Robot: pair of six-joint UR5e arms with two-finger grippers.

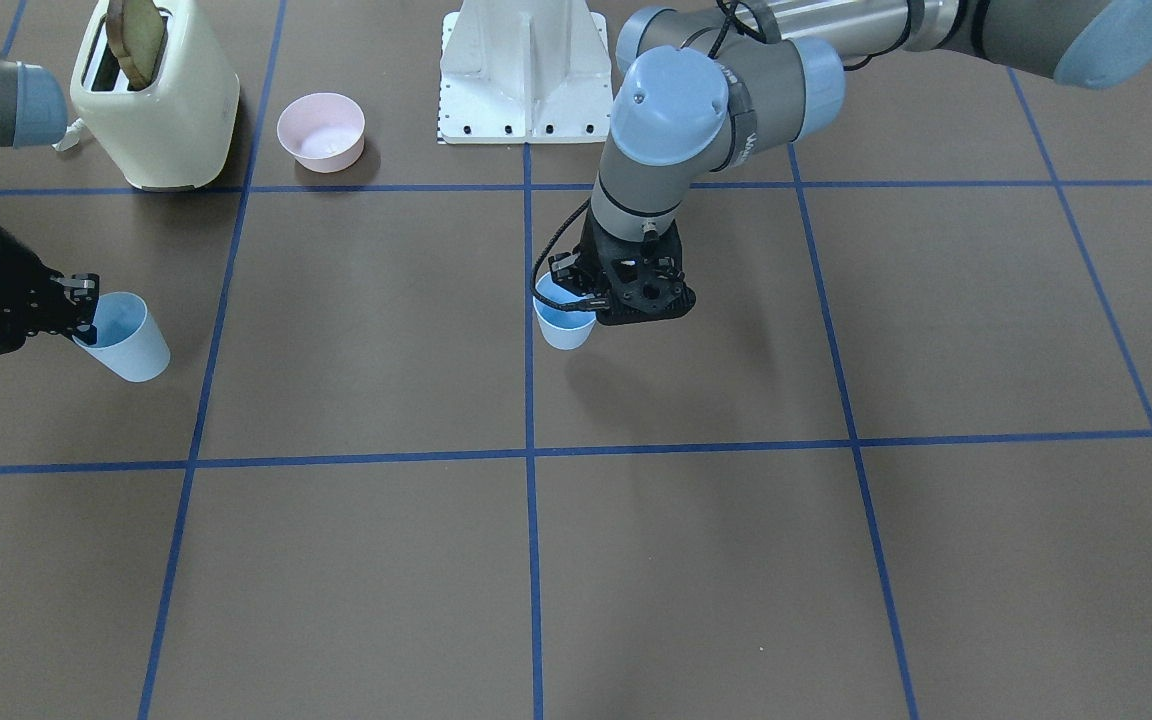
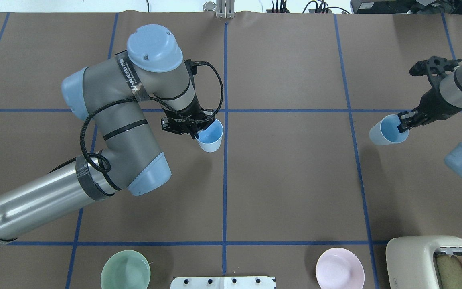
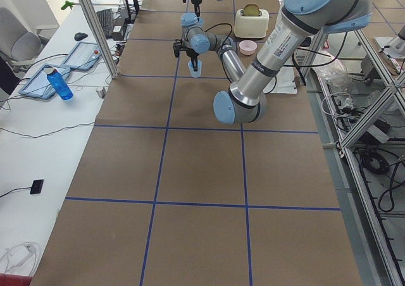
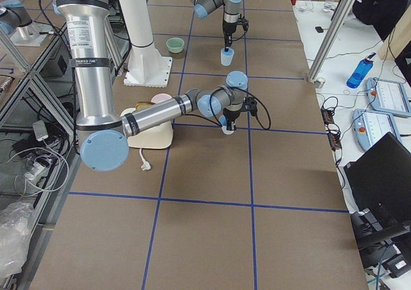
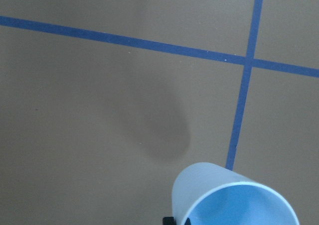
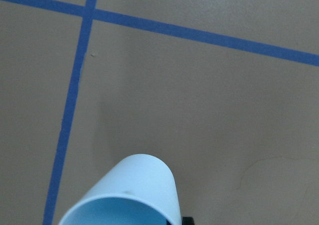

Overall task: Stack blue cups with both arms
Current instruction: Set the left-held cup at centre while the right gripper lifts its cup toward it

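The left arm had its jaws clamped on the rim of the left cup, one finger inside, holding it mouth up above the desk, just beside the centre blue line; the right arm had its jaws clamped on the rim of the right cup, tilted, well apart from the first, towards the desk's right end.

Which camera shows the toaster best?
The front-facing exterior view: the toaster shows nearly whole, a bread slice in its slot. Overhead crops it at the corner; the left view shows it tiny; in the right view the right arm covers most of it. Wrist cameras miss it.
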